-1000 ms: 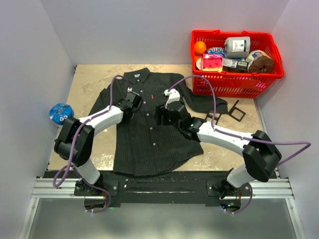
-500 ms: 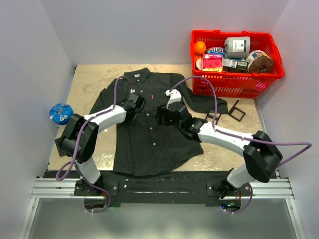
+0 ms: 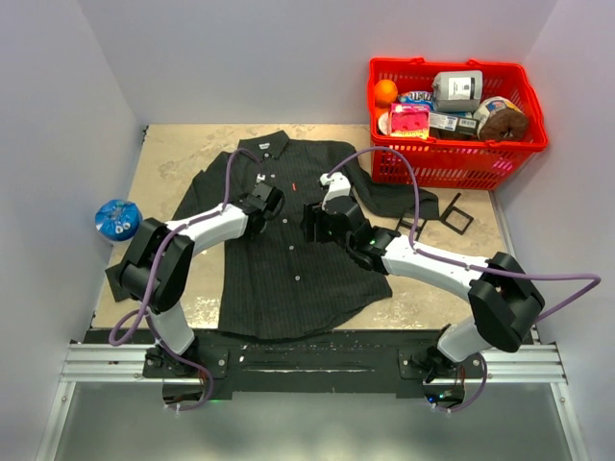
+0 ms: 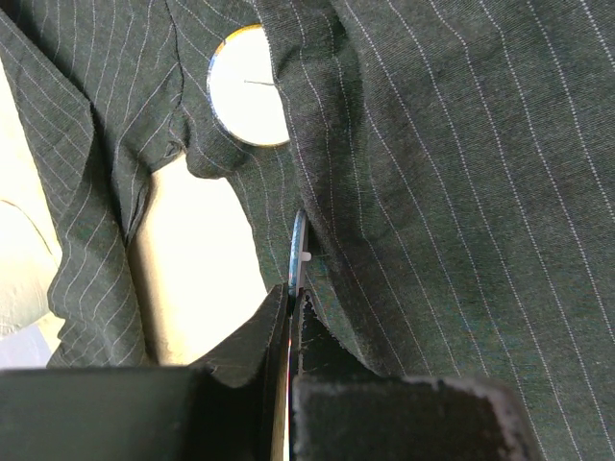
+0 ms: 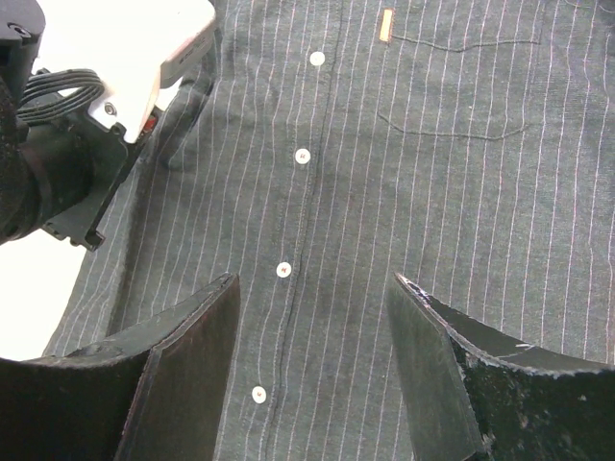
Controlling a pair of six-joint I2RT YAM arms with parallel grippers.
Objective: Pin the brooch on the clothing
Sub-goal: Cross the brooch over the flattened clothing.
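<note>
1. Top view: one shirt [image 3: 288, 259] lay spread on the desk [image 3: 183, 154], with both tools over its chest. One red basket [image 3: 452, 163] stood well apart.
2. Left wrist: my left tool [image 4: 291, 303] was pinched shut on one thin disc held edge-on, which I judged to be the brooch [image 4: 297, 252]. It sat at a fold. One pale disc [image 4: 248, 86] lay beyond. Such an edge grip could twist or slip.
3. Right wrist: my right tool [image 5: 312, 288] gaped wide and empty above four buttons [image 5: 302, 155] and one red tag [image 5: 387, 24]. Unheld cloth could bunch under the pin.

Overhead view; wrist close-ups on clothing [image 3: 288, 279]
</note>
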